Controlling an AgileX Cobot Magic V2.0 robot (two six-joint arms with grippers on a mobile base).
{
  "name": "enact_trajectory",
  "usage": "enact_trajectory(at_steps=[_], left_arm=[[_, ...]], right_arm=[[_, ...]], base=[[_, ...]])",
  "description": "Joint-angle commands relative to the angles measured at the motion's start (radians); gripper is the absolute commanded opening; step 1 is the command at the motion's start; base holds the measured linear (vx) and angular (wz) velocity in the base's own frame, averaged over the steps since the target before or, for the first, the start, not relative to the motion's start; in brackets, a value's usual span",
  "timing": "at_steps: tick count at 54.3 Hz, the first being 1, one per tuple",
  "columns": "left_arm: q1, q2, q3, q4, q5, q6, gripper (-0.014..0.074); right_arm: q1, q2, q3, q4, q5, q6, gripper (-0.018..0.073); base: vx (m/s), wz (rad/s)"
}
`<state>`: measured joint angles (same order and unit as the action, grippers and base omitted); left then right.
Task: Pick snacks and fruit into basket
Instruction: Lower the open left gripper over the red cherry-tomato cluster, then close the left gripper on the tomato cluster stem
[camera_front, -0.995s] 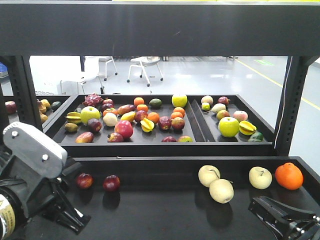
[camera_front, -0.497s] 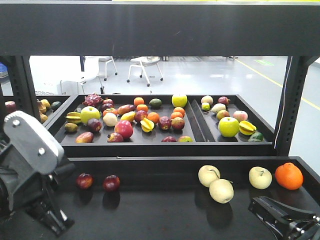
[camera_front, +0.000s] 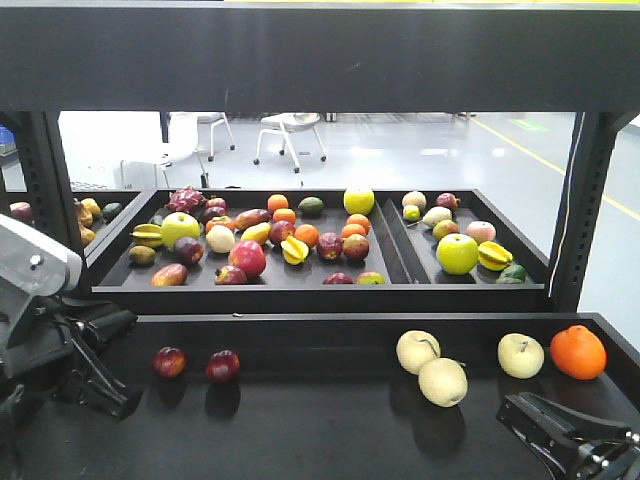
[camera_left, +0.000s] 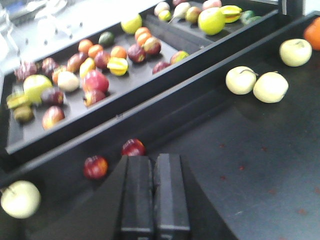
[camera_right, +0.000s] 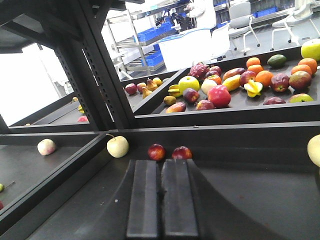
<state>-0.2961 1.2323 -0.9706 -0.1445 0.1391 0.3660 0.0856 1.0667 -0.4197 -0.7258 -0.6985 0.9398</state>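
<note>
On the front bench (camera_front: 320, 430): two small red fruits (camera_front: 169, 361) lie to the left, three pale yellow pears (camera_front: 443, 381) and an orange (camera_front: 577, 352) to the right. None of these is a task item.
On the shelf behind: a black tray (camera_front: 300, 296) is crowded with mixed fruit, among it a smooth green apple (camera_front: 457, 253).
Task things: no snack pouch, no pebbly green fruit and no basket shows in any view, so I cannot tell where they lie.
Left fingers (camera_left: 137, 195): pressed together and holding nothing, raised well above the bench's left end, pointing toward the red fruits.
Right fingers (camera_right: 144, 200): together and empty, low at the bench's right front.
Step in hand: by my judgement this is the search, with the first pick not yet begun.
Next move calls for: bringing a snack pouch or the pebbly green fruit into view, then parting the fingers ahead of any approach.
</note>
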Motion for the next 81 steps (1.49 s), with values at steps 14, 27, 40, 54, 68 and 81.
enact_trajectory(at_steps=[14,27,40,54,68,81], left_arm=[[0.047,0.161,-0.036,-0.015,-0.102,-0.335,-0.0002],[0.047,0.291,-0.036,0.004,-0.108,-0.385,0.0066],[0.047,0.362,-0.036,0.004,-0.093,-0.391,0.0369],[0.047,0.475,-0.036,0.004,-0.002,-0.534,0.0685],[0.047,0.561,-0.036,0.004,0.018,-0.552,0.0664],[0.047,0.623,-0.036,0.004,0.005,-0.552,0.0617]], right_arm=[[-0.002,-0.013,-0.033,0.019,-0.072,-0.01,-0.0009],[-0.002,-0.013,-0.033,0.019,-0.072,-0.01,-0.0009],[-0.002,-0.013,-0.033,0.019,-0.072,-0.01,-0.0009],[-0.002,-0.013,-0.033,0.019,-0.072,-0.01,-0.0009],[-0.002,-0.013,-0.033,0.019,-0.072,-0.01,-0.0009],[-0.002,-0.013,-0.033,0.019,-0.072,-0.01,-0.0009]], base=[[0.0,0.0],[0.0,0.0],[0.0,0.0],[0.0,0.0],[0.0,0.0],[0.0,0.0]])
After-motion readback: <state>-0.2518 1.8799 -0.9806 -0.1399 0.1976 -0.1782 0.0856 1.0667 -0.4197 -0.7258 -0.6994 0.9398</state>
